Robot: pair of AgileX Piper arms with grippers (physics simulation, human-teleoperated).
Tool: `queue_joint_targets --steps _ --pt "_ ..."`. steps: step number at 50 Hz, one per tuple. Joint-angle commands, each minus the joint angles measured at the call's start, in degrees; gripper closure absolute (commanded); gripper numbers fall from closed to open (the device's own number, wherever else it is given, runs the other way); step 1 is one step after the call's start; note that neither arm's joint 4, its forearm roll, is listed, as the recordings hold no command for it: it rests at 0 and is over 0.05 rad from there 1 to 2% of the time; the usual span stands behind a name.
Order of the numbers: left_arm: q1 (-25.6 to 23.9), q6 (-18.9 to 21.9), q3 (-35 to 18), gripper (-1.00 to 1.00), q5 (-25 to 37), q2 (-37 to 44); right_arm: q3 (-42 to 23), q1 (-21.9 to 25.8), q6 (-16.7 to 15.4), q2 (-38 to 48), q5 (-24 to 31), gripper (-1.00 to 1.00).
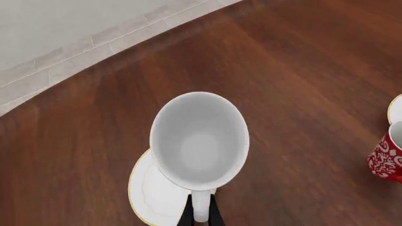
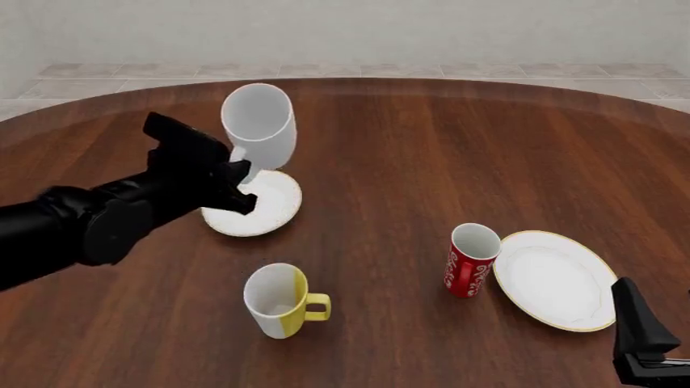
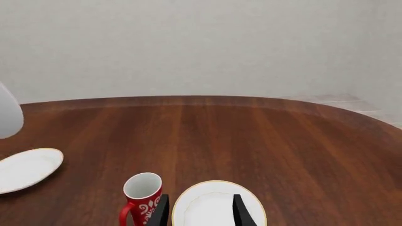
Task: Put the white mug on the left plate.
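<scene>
The white mug (image 2: 258,121) hangs in the air, tilted a little, just above the left plate (image 2: 271,217). My left gripper (image 2: 242,182) is shut on its white handle. In the left wrist view I look down into the white mug (image 1: 199,139), with the left plate (image 1: 149,193) showing underneath it and the left gripper (image 1: 199,215) pinching the handle. In the right wrist view the white mug (image 3: 9,113) floats clear above the left plate (image 3: 28,167). My right gripper (image 3: 201,212) is open at the near right, holding nothing.
A red mug with white lettering (image 2: 471,260) stands beside a larger gold-rimmed plate (image 2: 555,279) at the right. A white-and-yellow mug (image 2: 278,301) stands in front of the left plate. The table edge curves along the far side.
</scene>
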Motion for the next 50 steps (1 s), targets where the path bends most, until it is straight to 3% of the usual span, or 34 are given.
queue_joint_targets --steps 1,32,50 --pt "2.9 0.6 0.3 1.0 0.0 0.4 0.0 0.0 0.0 0.0 0.0 -1.0" --pt "8.6 -5.3 -3.5 1.0 2.2 9.3 0.1 -0.1 0.2 0.0 0.0 -1.0" --pt "8.5 -6.5 -5.3 1.0 2.2 12.6 -0.1 -0.1 0.2 0.0 0.1 -1.0"
